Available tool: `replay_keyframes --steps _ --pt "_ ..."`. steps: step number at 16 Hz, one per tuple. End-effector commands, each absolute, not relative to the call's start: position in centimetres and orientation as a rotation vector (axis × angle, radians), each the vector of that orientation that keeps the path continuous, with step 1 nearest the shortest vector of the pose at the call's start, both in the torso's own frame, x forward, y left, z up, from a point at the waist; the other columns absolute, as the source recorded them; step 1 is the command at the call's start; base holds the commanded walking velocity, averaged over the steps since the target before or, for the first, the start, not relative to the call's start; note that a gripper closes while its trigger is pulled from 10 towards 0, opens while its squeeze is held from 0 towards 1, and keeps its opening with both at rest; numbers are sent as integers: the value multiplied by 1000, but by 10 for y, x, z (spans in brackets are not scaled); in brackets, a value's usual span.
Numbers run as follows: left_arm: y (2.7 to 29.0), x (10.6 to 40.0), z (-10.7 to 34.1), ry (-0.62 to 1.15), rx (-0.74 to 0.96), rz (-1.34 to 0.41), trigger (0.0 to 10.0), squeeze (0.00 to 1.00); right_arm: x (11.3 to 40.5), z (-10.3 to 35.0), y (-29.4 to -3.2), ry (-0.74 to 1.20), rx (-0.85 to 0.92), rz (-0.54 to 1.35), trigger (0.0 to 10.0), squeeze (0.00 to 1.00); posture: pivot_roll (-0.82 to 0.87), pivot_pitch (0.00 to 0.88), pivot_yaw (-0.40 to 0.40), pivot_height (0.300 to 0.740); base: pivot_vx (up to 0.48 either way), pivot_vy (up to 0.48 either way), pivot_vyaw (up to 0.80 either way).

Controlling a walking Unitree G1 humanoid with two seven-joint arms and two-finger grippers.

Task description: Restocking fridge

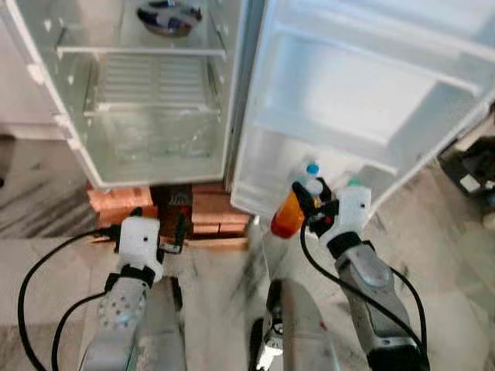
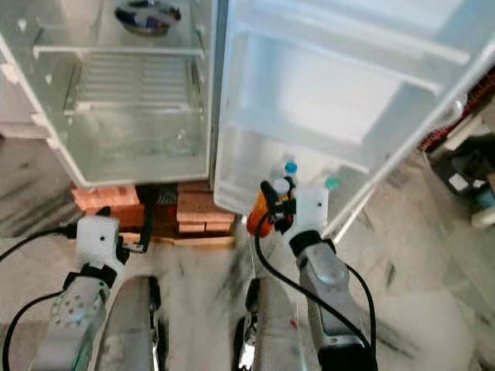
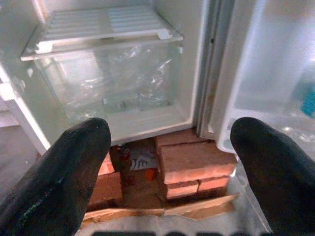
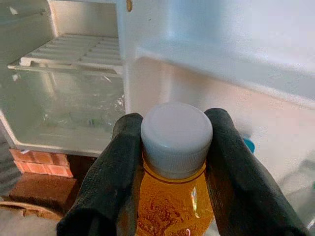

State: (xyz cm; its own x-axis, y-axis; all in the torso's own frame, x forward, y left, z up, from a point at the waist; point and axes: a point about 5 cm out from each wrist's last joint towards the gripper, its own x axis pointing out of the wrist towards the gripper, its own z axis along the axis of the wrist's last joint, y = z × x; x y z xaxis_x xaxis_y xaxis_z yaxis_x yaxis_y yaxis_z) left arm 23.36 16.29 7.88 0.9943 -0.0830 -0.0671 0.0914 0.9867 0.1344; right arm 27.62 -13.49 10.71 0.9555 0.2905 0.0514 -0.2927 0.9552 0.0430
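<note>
The right gripper (image 4: 173, 162) has its two black fingers (image 4: 106, 182) clamped on a bottle (image 4: 174, 196) of amber liquid, one finger on each side of the neck just under the white cap (image 4: 176, 138). The cap stands up between the fingertips and the orange body hangs below them. In the head views the bottle (image 1: 288, 216) is held low in front of the open fridge door (image 1: 363, 93), close to the door's bottom shelf (image 1: 267, 182), where two blue-green bottle caps (image 1: 312, 168) show just beside the gripper. Whether the bottle touches the shelf cannot be told.

The left gripper (image 3: 172, 162) has its fingers (image 3: 64, 172) spread wide apart with nothing between them. It hangs low in front of the fridge (image 1: 147, 93), pointed at the red bricks (image 3: 192, 164) the fridge stands on, which lie on a strip of wood (image 3: 162, 209).

Inside the fridge body a clear drawer (image 3: 113, 83) lined with crinkled plastic sits at the bottom under a white slatted shelf (image 3: 101, 24). Higher up, a dark round dish (image 1: 168, 15) rests on another shelf. The floor (image 1: 46, 209) is pale marble with grey streaks.
</note>
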Motion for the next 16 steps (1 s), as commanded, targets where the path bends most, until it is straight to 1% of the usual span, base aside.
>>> replay_keyframes --steps 1,13,16 --pt "159 232 80 51 135 -107 10000 0 276 110 -139 -73 30 289 10000 0 119 167 -133 584 315 0 0" --pt "156 233 79 52 124 -117 10000 0 279 113 -139 -90 12 278 10000 0 114 175 -134 584 317 0 0" --pt "155 232 79 53 125 -113 10000 0 279 113 -140 -94 5 272 10000 0 115 178 -135 584 0 0 0"
